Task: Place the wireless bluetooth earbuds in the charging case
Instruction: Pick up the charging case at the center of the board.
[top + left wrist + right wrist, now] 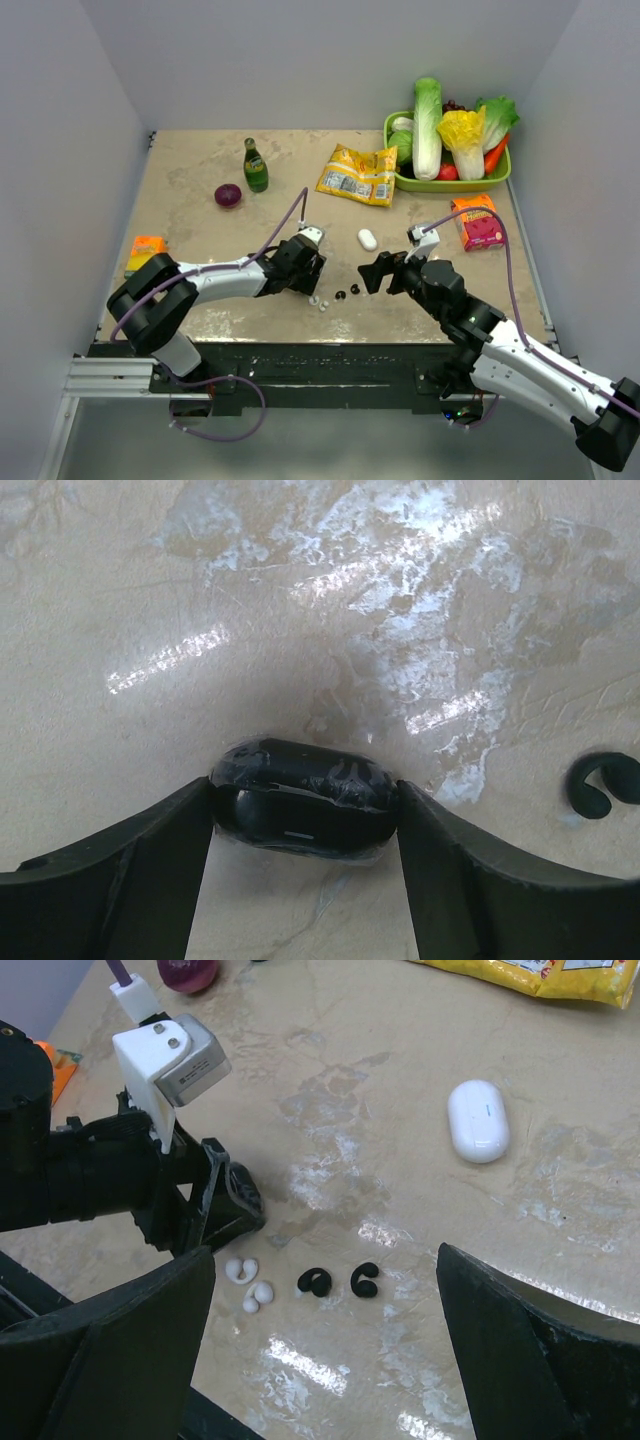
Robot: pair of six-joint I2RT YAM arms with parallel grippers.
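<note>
Two tiny white earbuds (241,1270) close together, white oval charging case (478,1120) shut, flat, well apart

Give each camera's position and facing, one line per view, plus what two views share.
Top external: above and behind the bases, looking down on the table; both arms show.
Left wrist: on the left arm, facing the tabletop; the left end effector flanks a black case.
Right wrist: on the right arm, facing the left arm; the open right end effector frames the white earbuds.
Shared: top external and right wrist both show the white case.
</note>
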